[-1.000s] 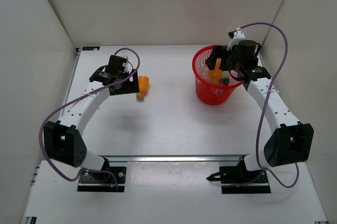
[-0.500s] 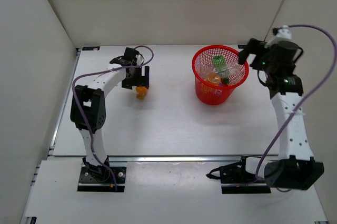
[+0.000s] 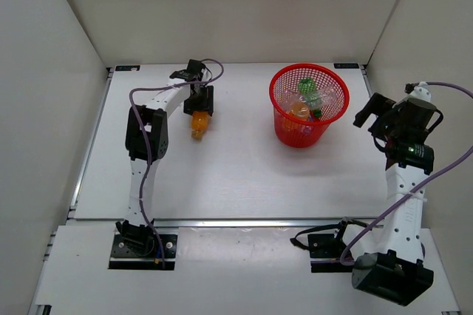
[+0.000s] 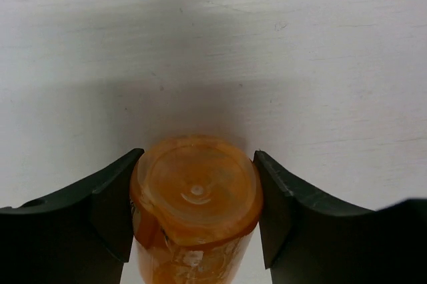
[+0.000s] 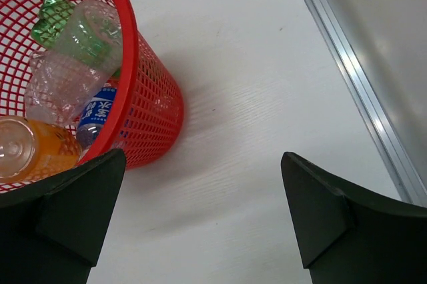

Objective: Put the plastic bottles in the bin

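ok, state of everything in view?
orange bottle: lying on the table, gripped
left gripper: jaws shut on the orange bottle
right gripper: jaws open, empty, beside the bin
bin: upright, holding bottles
green bottle: in the bin
second orange bottle: in the bin
clear bottle: in the bin
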Controlling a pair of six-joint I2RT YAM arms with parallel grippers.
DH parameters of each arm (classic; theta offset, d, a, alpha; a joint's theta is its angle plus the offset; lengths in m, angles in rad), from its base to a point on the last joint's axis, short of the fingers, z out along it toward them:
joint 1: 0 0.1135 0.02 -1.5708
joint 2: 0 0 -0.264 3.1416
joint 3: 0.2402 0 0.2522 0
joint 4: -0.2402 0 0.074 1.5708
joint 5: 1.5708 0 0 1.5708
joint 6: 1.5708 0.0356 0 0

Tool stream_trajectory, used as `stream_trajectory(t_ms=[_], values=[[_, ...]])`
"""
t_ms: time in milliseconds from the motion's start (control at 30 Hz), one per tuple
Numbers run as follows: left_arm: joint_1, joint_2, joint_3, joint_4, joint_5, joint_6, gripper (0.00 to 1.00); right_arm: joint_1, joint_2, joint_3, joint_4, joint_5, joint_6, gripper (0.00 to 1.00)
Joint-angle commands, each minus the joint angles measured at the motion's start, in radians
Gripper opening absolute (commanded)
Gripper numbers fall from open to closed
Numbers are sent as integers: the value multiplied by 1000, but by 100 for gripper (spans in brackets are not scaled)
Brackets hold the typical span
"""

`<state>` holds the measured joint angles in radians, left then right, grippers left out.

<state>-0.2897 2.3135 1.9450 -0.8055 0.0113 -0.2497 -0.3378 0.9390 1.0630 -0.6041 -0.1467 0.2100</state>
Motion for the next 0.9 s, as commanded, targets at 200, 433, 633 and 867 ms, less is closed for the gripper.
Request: stream_trajectory(t_ms=[200,433,633,867], values=[[-51,-152,172,-80,52,-78,40,34,-129,-37,15,68,31,99],[-187,-358,143,413,142,-328,42,-27,-190,-109,-16,30,45,99],[-302,-104,547,545,257,-563,45,39,-236,-124,-3,44,62,99],[-403,-56,482,681,237,-611,53,89,-252,-123,-20,107,48,99]])
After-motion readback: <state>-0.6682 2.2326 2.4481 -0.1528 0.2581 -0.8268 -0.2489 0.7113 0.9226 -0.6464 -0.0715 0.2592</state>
